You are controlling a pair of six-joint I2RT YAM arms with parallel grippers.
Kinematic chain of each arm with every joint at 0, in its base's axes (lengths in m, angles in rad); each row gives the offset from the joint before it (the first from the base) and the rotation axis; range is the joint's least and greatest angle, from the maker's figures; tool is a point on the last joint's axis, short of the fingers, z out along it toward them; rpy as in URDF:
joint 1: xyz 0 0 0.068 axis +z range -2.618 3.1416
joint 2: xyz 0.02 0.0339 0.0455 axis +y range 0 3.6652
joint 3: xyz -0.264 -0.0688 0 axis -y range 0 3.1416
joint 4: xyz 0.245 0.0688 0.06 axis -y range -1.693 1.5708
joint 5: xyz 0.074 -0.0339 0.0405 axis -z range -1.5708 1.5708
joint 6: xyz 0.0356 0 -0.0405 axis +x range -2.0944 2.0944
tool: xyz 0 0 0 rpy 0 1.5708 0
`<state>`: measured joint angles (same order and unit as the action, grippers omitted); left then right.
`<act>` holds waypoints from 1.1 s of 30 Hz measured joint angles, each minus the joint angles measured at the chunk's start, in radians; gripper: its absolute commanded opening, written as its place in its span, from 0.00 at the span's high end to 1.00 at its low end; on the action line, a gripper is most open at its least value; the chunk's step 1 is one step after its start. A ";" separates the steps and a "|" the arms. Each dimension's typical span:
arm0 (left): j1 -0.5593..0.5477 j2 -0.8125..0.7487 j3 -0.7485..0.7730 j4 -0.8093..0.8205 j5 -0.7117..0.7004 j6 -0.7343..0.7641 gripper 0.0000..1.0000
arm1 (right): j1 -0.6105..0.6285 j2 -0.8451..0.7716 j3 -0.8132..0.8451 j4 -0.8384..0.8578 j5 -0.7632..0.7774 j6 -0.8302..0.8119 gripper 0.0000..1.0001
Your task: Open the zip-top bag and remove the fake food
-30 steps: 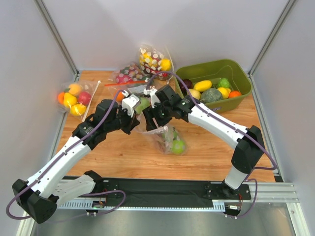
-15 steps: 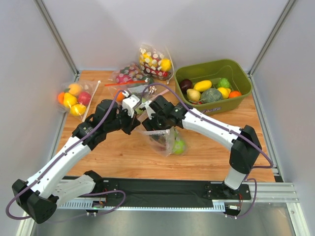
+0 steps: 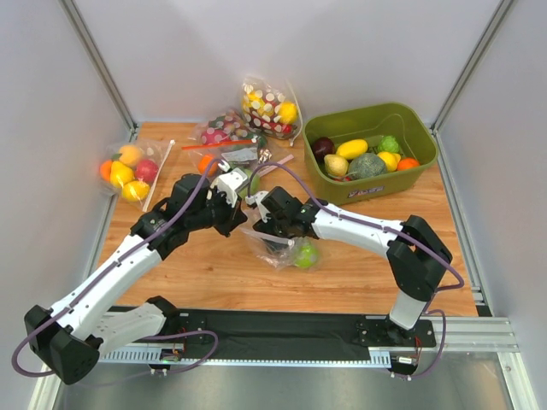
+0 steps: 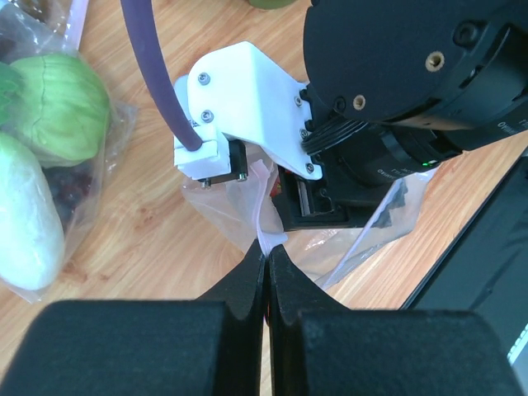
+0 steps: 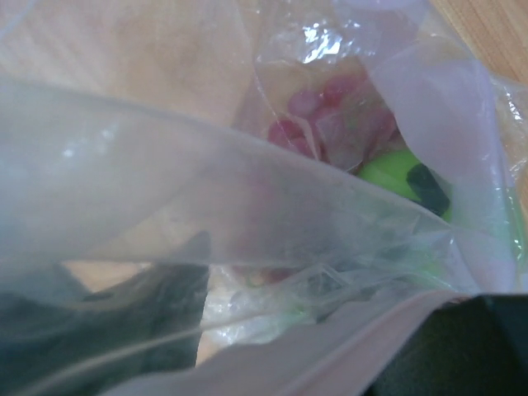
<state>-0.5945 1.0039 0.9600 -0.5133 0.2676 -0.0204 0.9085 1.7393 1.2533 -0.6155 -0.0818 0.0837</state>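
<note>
The clear zip-top bag (image 3: pixel 280 243) lies on the wooden table in the middle of the top view, with a green fruit (image 3: pixel 305 254) inside. My left gripper (image 3: pixel 232 213) is shut on the bag's pale zip edge (image 4: pixel 266 239). My right gripper (image 3: pixel 261 222) sits right opposite, at the bag's mouth. In the right wrist view the plastic (image 5: pixel 247 190) drapes over the fingers, which stand apart, one dark finger (image 5: pixel 140 318) behind the film. The green fruit (image 5: pixel 402 177) and a pinkish piece (image 5: pixel 326 115) lie deeper in the bag.
A green bin (image 3: pixel 419 175) of fake food stands at back right. A polka-dotted bag (image 3: pixel 269 107), a bag with a red zip strip (image 3: pixel 224 137) and a bag of fruit (image 3: pixel 126 169) lie at back and left. A bagged green fruit (image 4: pixel 62 107) and white radish (image 4: pixel 25 223) lie nearby.
My right gripper has moved down, its fingers now in the bag's mouth. The bag has sunk lower onto the table. My left gripper has kept its hold.
</note>
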 measured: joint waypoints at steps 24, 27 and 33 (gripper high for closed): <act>-0.008 0.037 0.000 -0.003 -0.018 0.000 1.00 | -0.011 0.025 -0.067 0.100 0.044 0.005 1.00; -0.008 0.037 0.000 -0.003 -0.035 0.000 1.00 | -0.046 -0.003 -0.066 0.090 -0.047 0.010 1.00; -0.008 0.039 0.000 -0.002 -0.065 0.001 1.00 | -0.116 -0.100 -0.032 0.074 -0.203 0.037 1.00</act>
<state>-0.6025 1.0431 0.9600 -0.5156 0.2028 -0.0196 0.7925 1.6394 1.2213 -0.5411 -0.2844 0.1204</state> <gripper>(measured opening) 0.004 0.018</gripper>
